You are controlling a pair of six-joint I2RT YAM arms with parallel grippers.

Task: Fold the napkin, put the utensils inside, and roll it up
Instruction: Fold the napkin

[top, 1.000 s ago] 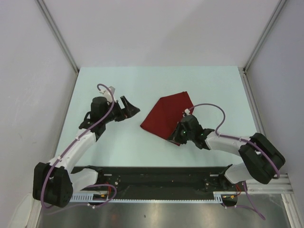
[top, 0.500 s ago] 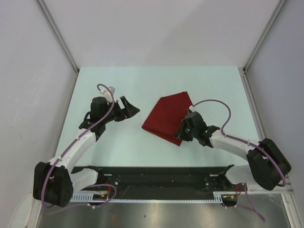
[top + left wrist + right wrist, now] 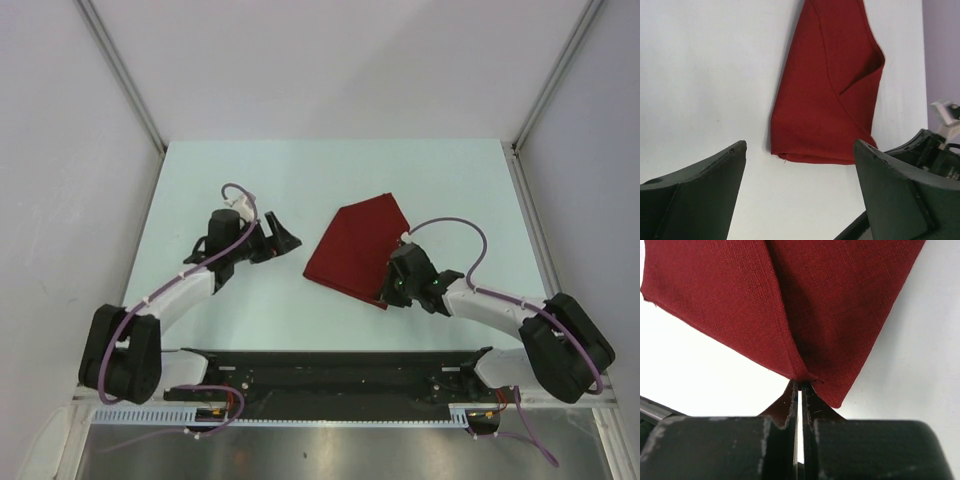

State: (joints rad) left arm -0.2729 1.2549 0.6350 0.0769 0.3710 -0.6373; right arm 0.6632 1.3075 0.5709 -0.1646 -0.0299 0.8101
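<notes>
At the five-o'clock corner of the napkin (image 3: 350,245), the right fingers (image 3: 796,392) are pinched tight on the doubled red cloth, likely to draw the fold flat. The napkin lies on the desk (image 3: 300,180), right of centre. The left fingers (image 3: 282,236) hover at its nine o'clock, spread wide and empty, ready to help.

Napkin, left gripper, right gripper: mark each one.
napkin (image 3: 352,245), top external view, middle of the folded cloth.
left gripper (image 3: 800,146), left wrist view, midway between its open jaws.
right gripper (image 3: 799,386), right wrist view, where jaws pinch the napkin's corner.
</notes>
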